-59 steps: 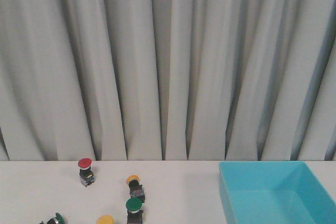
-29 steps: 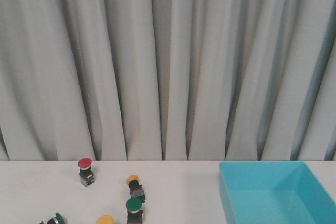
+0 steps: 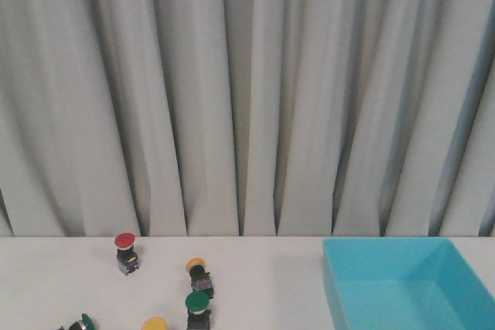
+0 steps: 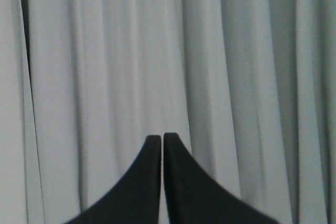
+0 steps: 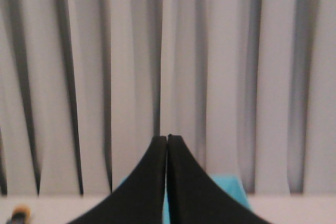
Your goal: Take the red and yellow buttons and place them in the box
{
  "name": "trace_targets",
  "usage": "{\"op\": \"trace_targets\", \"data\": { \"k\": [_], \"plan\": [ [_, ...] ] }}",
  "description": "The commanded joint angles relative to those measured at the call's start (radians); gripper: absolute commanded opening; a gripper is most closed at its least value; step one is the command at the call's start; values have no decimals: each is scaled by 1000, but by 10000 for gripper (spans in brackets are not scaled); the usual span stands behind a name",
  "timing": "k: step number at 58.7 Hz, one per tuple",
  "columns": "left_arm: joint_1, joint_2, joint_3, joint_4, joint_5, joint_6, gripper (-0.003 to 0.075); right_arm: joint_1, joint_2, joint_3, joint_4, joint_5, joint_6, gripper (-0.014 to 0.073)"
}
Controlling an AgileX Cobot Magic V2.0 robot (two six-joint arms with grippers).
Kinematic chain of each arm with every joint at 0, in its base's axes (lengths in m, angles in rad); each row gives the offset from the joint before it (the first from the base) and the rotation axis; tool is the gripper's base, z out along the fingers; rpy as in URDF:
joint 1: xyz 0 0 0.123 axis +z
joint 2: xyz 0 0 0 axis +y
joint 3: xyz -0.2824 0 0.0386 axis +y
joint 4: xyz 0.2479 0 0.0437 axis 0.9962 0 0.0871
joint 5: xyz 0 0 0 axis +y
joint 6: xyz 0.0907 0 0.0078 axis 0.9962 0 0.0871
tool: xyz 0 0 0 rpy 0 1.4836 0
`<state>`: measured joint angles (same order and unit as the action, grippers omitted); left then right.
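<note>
Five buttons sit on the white table [image 3: 255,284], all well to the left of the box [image 3: 402,287], none inside it. Nearest the box is a yellow button [image 3: 198,270] standing on its black body, cap tilted. Just in front of that one is a green button [image 3: 197,307], not wanted. Farther from the box, toward the curtain [image 3: 247,90], stands the red button [image 3: 126,251], upright and on its own. A second yellow cap [image 3: 154,324] is cut off by the front view's lower edge, and farther still from the box another green button [image 3: 83,322] lies tipped over.

Neither arm shows in the front view. Left gripper [image 4: 161,137] is clenched, fingertips pressed together on nothing, pointed at the curtain. Right gripper [image 5: 167,138] is the same: pinched closed, empty, with a sliver of the box behind it and a blurred bit of a yellow button at the frame corner.

Step in hand, as I judge it: the very start, no pick begun, box looks empty. Next move calls for an arm to drop toward the buttons, spread its fingers, and straddle one cap. The red one looks easiest since it stands apart; the yellow beside the green needs care not to nudge its neighbour.
</note>
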<state>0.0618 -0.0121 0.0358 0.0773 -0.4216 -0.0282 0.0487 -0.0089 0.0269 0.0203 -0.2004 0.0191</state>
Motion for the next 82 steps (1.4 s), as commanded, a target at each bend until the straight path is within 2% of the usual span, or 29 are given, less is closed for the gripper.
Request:
{"op": "trace_targets", "data": {
  "k": [1,5,9,16,21,27,33,44,51,56,63,68,76,82],
  "plan": [
    [-5,-9,-37,-11,-213,-11,-6,-7,3,-70,-42,-301,-6,-8],
    [-5,28,-122,-11,-108,-11,-6,-7,61,-128,-126,-382,-48,-8],
    [-5,117,-244,-10,29,-7,-6,-7,150,-222,-204,-379,-49,-8],
    [-6,345,-482,-10,100,0,-6,-7,389,-427,-236,-261,21,-8],
    [-10,492,-633,-9,148,-2,-6,-6,542,-583,-233,-120,84,-8],
    [-45,608,-801,-10,304,-11,-6,-6,652,-693,-233,-39,102,-8],
    [-71,684,-864,-10,352,-11,-6,-6,710,-731,-227,-46,104,-8],
    [-75,765,-867,-11,403,-12,-6,33,755,-731,-210,-15,123,-7],
    [-75,796,-913,-14,581,-11,0,88,801,-731,-156,56,117,12],
    [-76,836,-965,-12,648,-7,18,102,838,-731,-156,139,117,74],
    [-76,928,-1076,-11,758,34,87,102,888,-731,-156,251,117,236],
    [-103,1005,-1183,-12,871,35,178,102,912,-731,-157,257,115,371],
    [-142,1108,-1323,-58,1037,63,394,102,916,-732,-157,265,108,551],
    [-149,1164,-1369,-103,1117,117,548,101,918,-763,-157,337,108,605]
  ]
}}
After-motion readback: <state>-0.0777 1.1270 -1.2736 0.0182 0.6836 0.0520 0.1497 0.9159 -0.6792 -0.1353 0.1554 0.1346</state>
